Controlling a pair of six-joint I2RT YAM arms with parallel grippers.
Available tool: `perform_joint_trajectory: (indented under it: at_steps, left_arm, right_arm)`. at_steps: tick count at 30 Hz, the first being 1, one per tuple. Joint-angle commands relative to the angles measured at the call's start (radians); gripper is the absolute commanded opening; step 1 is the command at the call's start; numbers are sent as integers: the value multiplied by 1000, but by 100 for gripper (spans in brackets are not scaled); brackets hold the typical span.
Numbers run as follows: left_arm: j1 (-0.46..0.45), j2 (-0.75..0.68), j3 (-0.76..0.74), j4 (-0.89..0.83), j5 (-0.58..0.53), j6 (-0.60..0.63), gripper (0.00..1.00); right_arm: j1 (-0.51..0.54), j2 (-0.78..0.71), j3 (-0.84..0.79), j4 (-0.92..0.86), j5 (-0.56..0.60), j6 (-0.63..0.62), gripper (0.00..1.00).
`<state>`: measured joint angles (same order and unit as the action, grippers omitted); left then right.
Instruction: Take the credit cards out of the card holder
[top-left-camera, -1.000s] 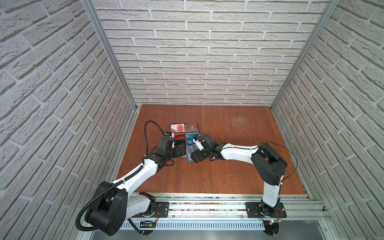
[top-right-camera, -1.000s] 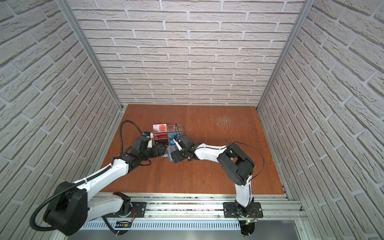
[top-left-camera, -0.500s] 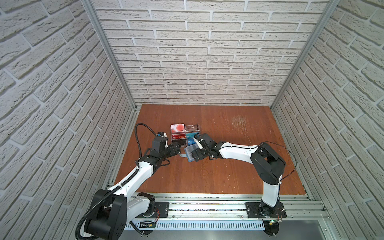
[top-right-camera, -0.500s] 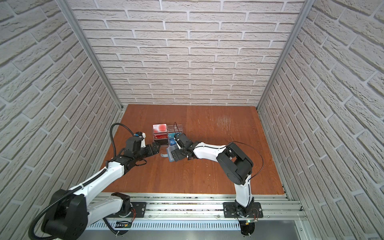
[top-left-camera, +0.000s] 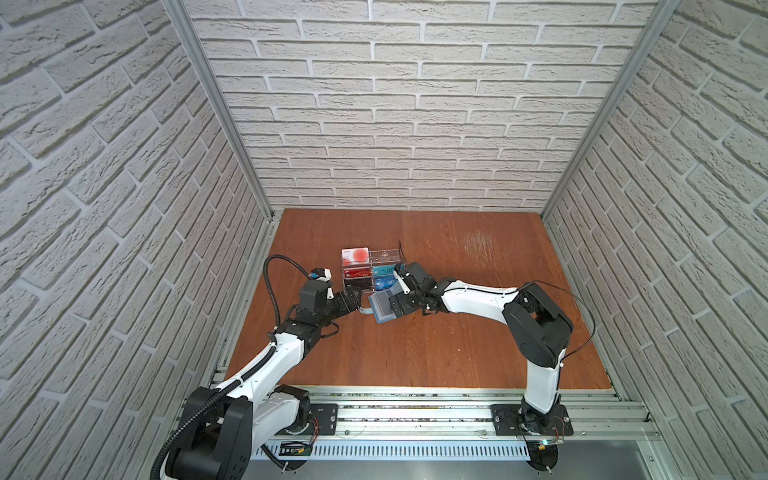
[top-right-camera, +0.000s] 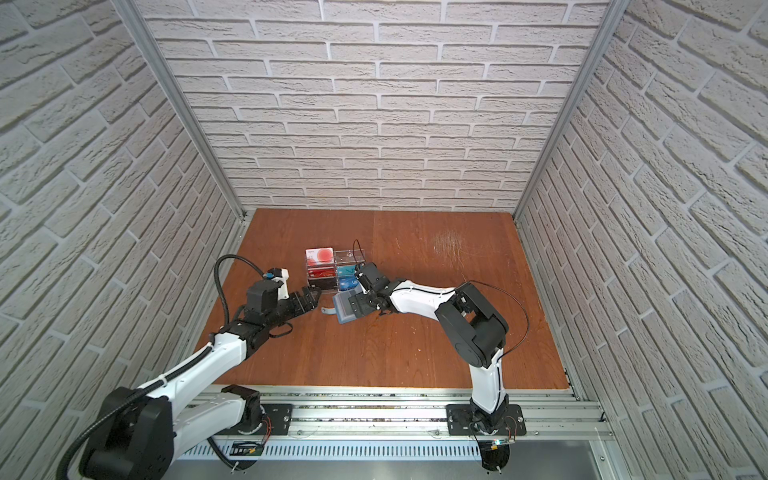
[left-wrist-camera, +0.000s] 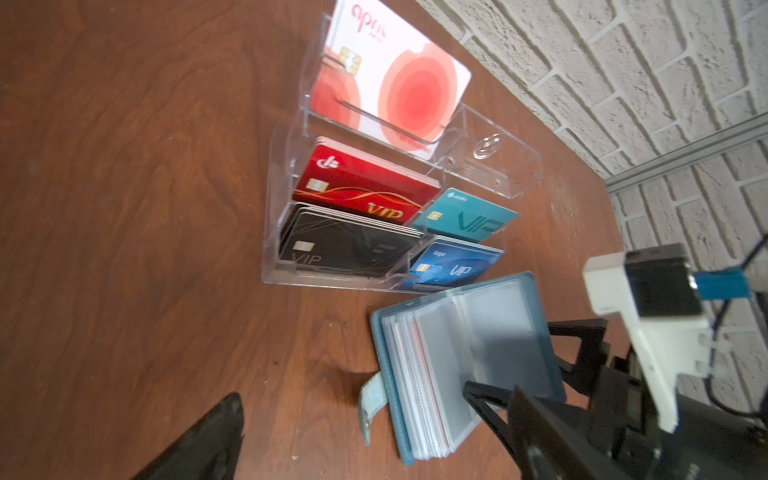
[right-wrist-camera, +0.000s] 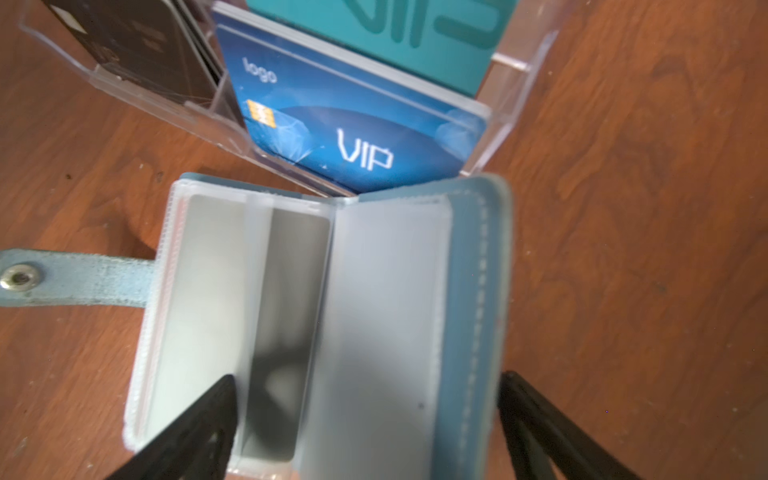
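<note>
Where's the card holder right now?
In both top views the card holder lies open on the table, left of centre, just in front of the rack, with the right claw over it.

Pale brick-pattern walls (top-left-camera: 415, 104) box in three sides, with grey metal corner posts (top-left-camera: 220, 108). The reddish-brown wooden tabletop (top-left-camera: 415, 353) fills the lower middle, evenly lit.

Clearance around the card holder (top-left-camera: 383, 308)
Rack (top-left-camera: 369, 270) stands just beside its far edge, closing that side; right gripper (right-wrist-camera: 365, 419) straddles its right half, jaws spread. Strap (top-left-camera: 365, 311) lies in the gap toward the left gripper (top-left-camera: 354, 300). Near side and far right of the table (top-left-camera: 436, 353): open wood.
</note>
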<state>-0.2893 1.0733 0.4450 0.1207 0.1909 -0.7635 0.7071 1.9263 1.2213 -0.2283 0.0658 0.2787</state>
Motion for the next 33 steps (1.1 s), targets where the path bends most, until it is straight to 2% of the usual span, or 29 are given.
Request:
perform_joint_trajectory:
  at_steps: [1, 4, 7, 13, 17, 23, 28, 33]
  left_arm:
    - [-47, 8, 13, 78, 40, 43, 98]
    - [-94, 10, 25, 73, 0, 70, 98]
    - [-123, 19, 35, 90, -20, 75, 98]
    - [-132, 115, 115, 53, 19, 80, 98]
    - [-153, 191, 154, 80, 66, 103, 98]
    - [-233, 297, 246, 83, 41, 120, 98]
    - [-273, 343, 274, 91, -8, 60, 98]
    - [-281, 351, 266, 116, -4, -14, 98]
  right_arm:
    - [-22, -21, -27, 2, -11, 5, 88]
    - [-43, -36, -45, 19, -47, 8, 78]
    - [-59, -54, -64, 36, -75, 10, 59]
    - [-83, -73, -79, 35, -95, 2, 22]
    - [-109, -95, -91, 20, -93, 4, 8]
    - [-175, -137, -132, 7, -105, 34, 6]
    - [-204, -166, -162, 8, -123, 45, 6]
    - [-204, -164, -161, 0, -144, 58, 13]
